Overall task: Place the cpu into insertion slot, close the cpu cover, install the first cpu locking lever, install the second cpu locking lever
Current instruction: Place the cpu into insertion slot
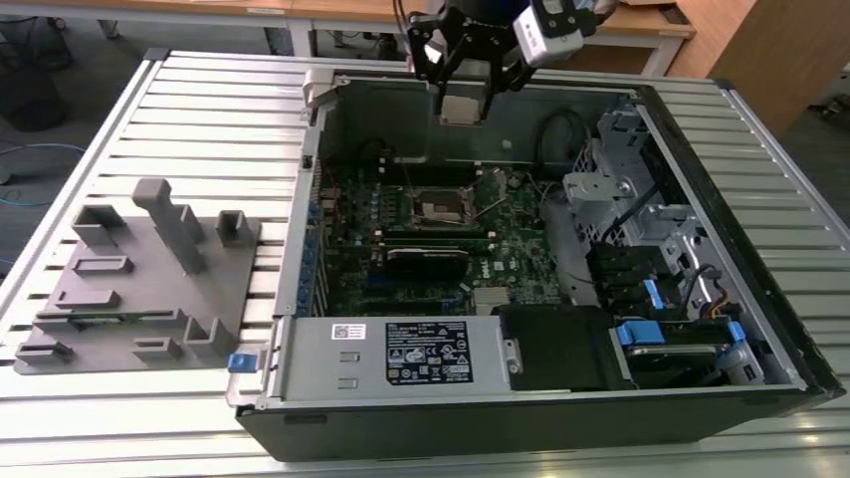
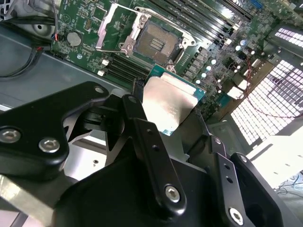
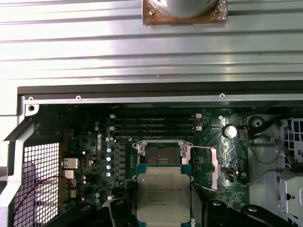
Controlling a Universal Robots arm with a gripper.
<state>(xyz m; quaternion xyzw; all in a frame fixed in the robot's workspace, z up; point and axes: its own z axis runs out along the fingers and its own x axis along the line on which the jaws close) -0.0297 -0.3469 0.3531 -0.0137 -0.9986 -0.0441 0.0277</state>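
My gripper [image 1: 463, 98] hangs above the back of the open computer case, shut on the cpu [image 1: 461, 108]. The chip's pale silvery top shows between the black fingers [image 2: 142, 127] in both wrist views [image 2: 168, 101] [image 3: 163, 191]. The insertion slot [image 1: 443, 207] lies on the green board below, uncovered, with its dark centre showing [image 2: 155, 41] [image 3: 160, 153]. The cpu cover [image 2: 118, 26] is swung open beside the slot. The chip is well above the slot and not touching it.
The case walls [image 1: 318, 149] ring the board. Long black memory slots [image 3: 154, 124] lie beside the socket. A power supply [image 1: 398, 354] and drive bays [image 1: 638, 229] fill the case's near side and the exterior view's right. A grey fixture [image 1: 133, 279] sits on the slatted table.
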